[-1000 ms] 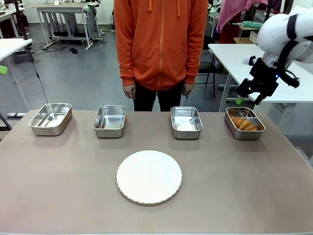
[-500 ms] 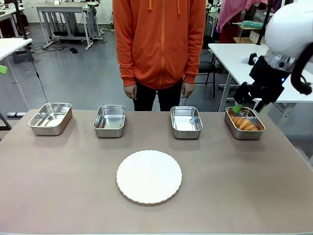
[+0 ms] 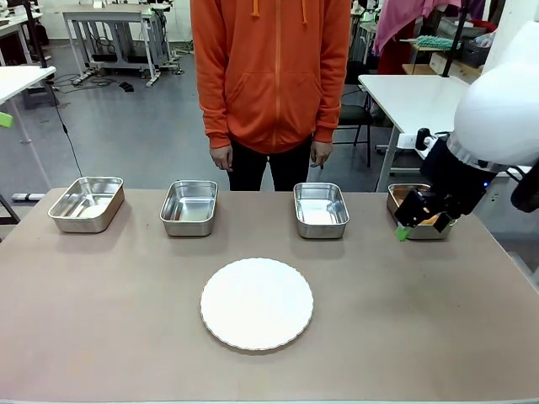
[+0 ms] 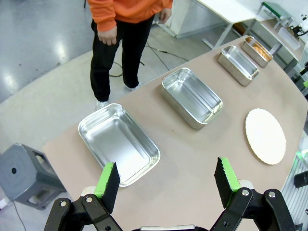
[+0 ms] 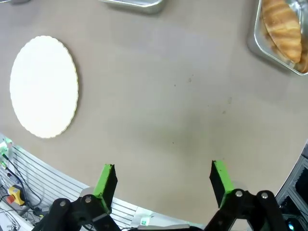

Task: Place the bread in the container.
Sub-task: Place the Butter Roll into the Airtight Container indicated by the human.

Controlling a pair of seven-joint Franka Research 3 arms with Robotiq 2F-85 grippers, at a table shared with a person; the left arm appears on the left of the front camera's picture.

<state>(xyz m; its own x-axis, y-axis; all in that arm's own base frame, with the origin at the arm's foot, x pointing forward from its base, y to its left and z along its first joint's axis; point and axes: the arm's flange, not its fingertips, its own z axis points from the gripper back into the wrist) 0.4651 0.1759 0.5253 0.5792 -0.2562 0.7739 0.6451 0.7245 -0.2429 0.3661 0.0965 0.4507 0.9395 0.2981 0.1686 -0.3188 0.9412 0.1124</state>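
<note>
step: bread (image 5: 284, 26) lying in container (image 5: 257, 41), placing looking done | right hand (image 5: 163, 185) hanging open, empty | next: lifting clear of worktop (image 5: 159, 106)

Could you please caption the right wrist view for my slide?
Open right gripper above the bare brown table; golden-brown croissant lies in a shiny steel pan, round white scallop-edged plate opposite.

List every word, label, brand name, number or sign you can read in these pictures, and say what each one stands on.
None can be read: no print shows on the four steel pans, including the container holding the bread, on the white plate, on the table, on the person's orange hoodie, or on either end effector.
</note>
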